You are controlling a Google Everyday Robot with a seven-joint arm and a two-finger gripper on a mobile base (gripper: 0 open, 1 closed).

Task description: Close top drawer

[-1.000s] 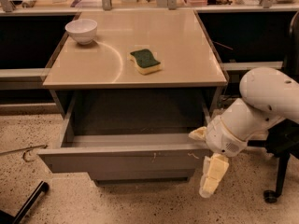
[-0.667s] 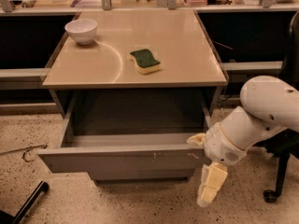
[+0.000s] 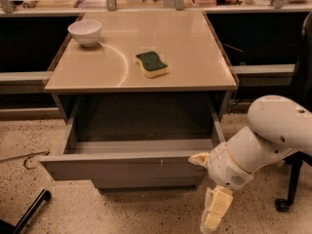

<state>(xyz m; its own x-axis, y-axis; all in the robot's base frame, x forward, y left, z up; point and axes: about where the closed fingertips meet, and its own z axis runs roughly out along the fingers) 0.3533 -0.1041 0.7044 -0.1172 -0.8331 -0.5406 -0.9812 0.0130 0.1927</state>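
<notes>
The top drawer (image 3: 122, 167) is a wide grey metal drawer with a flat front. It stands pulled far out from under the beige tabletop (image 3: 185, 57), and its inside shows bare. My gripper (image 3: 212, 199) hangs low at the drawer front's right end, just outside its right corner, on the white arm (image 3: 273, 130) that comes in from the right. One pale part of it lies right at the top right corner of the drawer front. Whether it touches the front I cannot tell.
A white bowl (image 3: 85, 31) and a green-and-yellow sponge (image 3: 151, 64) sit on the tabletop. A slimmer grey front (image 3: 146, 183) shows below the drawer. A dark bar (image 3: 29, 211) lies on the speckled floor at left. A chair base (image 3: 287, 199) stands at right.
My arm and gripper have shifted slightly left and down, farther out in front of the drawer front's right corner. The drawer has not moved.
</notes>
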